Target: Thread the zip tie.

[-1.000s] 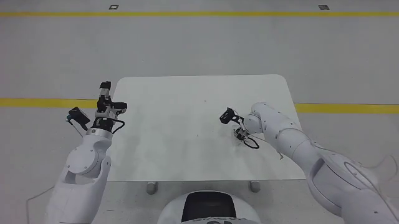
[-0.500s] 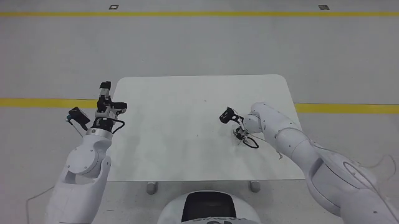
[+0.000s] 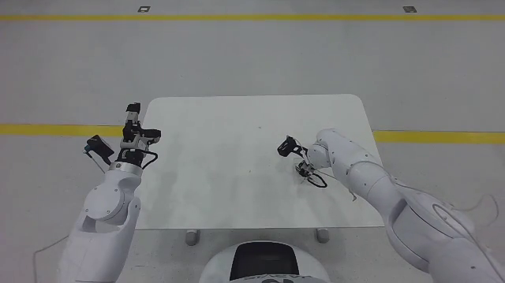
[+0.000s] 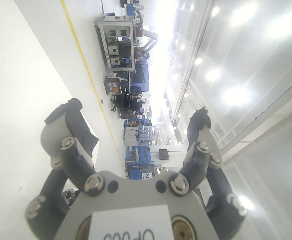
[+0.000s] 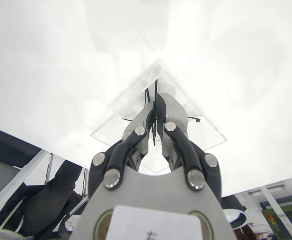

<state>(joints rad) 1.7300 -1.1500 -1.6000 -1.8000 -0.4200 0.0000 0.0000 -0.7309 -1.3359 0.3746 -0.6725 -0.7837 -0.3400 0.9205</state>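
Note:
A thin black zip tie [image 5: 156,93] is pinched between the fingers of my right gripper [image 5: 155,98], which is shut on it just above a clear square plate [image 5: 206,123]. The tie's strap runs down to the plate, and a small black head [image 5: 198,119] lies on the plate beside the gripper. In the top view the right gripper [image 3: 303,168] is over the table's right half, with its own black cable loop [image 3: 316,180] beside it. My left gripper [image 3: 138,143] hangs open at the table's left edge, its fingers [image 4: 72,118] spread with nothing between them.
The white table [image 3: 237,149] carries the clear plate on its right half. Yellow floor lines [image 3: 237,17] run behind the table. The left wrist view looks out at a distant workshop with blue benches [image 4: 138,151].
The right gripper and its cable loop have stayed in place on the table's right side. The left arm has not moved.

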